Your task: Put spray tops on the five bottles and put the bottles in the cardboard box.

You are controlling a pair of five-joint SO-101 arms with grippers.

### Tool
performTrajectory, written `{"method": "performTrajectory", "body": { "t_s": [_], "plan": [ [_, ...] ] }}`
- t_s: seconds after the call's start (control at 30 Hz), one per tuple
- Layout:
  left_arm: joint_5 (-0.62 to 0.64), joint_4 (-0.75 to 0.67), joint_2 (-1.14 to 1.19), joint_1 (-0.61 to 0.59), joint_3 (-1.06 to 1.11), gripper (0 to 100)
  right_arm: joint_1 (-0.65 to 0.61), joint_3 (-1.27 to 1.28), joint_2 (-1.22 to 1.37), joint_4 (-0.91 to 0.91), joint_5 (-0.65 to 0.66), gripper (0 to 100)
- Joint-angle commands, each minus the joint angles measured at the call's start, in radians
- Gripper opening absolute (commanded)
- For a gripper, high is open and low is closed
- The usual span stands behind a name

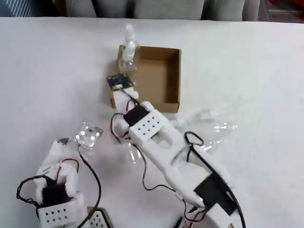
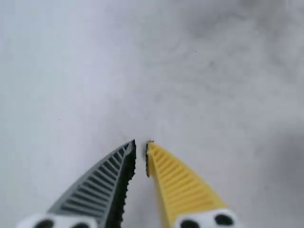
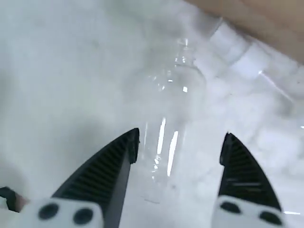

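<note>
Table (image 1: 47, 71): white, and it spans the whole high view.
Right arm (image 1: 161, 142): white. It runs in the high view from the lower right corner up to the centre of the frame, and its wrist end is just beside the box's lower left corner.
Cardboard box (image 1: 154, 80): brown and open-topped, just above the centre of the high view. In the right wrist view its brown wall (image 3: 266, 19) lies beyond the bottle.
Left arm (image 1: 57, 199): folded in the lower left corner of the high view, well apart from the box.
Loose bottles (image 1: 213, 128): clear and lying on the table right of centre in the high view, beside the right arm and below and to the right of the box.
Capped bottle (image 1: 128, 50): upright with a spray top, at the box's upper left corner. I cannot tell whether it stands inside the box or against the wall.
Lying bottle (image 3: 173, 95): clear, on its side on the table, with its neck pointing towards the box.
Right gripper (image 3: 181, 134): its fingers are spread wide, one on each side of the lying bottle's base and not pressed on it.
Left gripper (image 2: 141, 145): its grey and yellow fingers are drawn together with only a sliver between the tips. It holds nothing and is over bare table.
</note>
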Motion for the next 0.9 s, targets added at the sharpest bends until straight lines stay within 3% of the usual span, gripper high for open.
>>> {"method": "performTrajectory", "body": {
  "t_s": [0.0, 0.17, 0.3, 0.53, 0.87],
  "plan": [
    [0.003, -0.003, -0.021, 0.001, -0.005, 6, 0.065, -0.044, -0.122, 0.081, 0.063, 22.9],
    [0.035, -0.075, -0.021, 0.033, -0.005, 5, 0.237, -0.037, -0.243, 0.16, 0.069, 15.4],
    [0.259, -0.127, -0.021, 0.027, -0.021, 5, 0.398, -0.017, -0.26, 0.156, 0.072, 1.9],
    [0.301, -0.055, -0.019, 0.079, -0.166, 5, 0.615, 0.032, -0.211, 0.124, 0.104, 2.1],
    [0.433, 0.037, -0.018, 0.214, -0.313, 6, 0.659, 0.08, -0.111, 0.015, 0.103, 2.0]
  ]
}}
